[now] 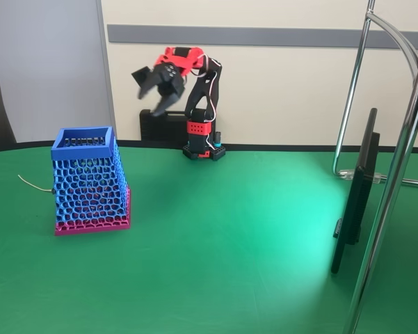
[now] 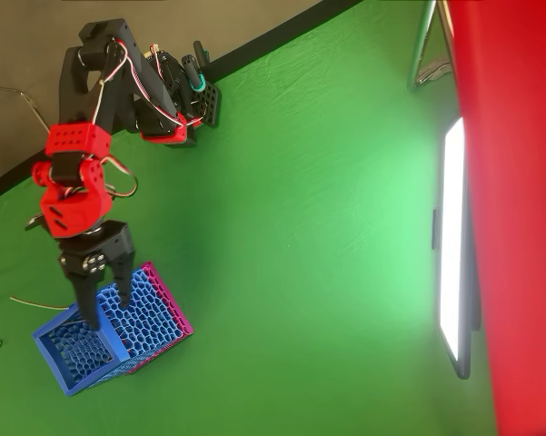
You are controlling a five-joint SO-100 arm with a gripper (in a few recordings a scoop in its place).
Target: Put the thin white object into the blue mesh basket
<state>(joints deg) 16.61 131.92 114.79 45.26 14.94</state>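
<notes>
Leftmost in the fixed view, a curved thin whitish wire lies on the green table, its right end reaching the blue mesh basket. The basket stands upright on the left side of the table. It is tall, widens downward, has blue honeycomb mesh walls, a solid blue square rim and a pink base. Whether the thin white object lies inside cannot be told through the mesh.

Right of the basket and farther back, the gripper hangs high in the air with its 2 black fingers spread apart and nothing between them. In the overhead view the gripper sits above the basket, 1 finger over the rim's opening and the other over the mesh wall. The red and black arm rises from its base at the far edge of the table.

On the right, a dark monitor stands edge-on, with a chrome stand just beside it.
</notes>
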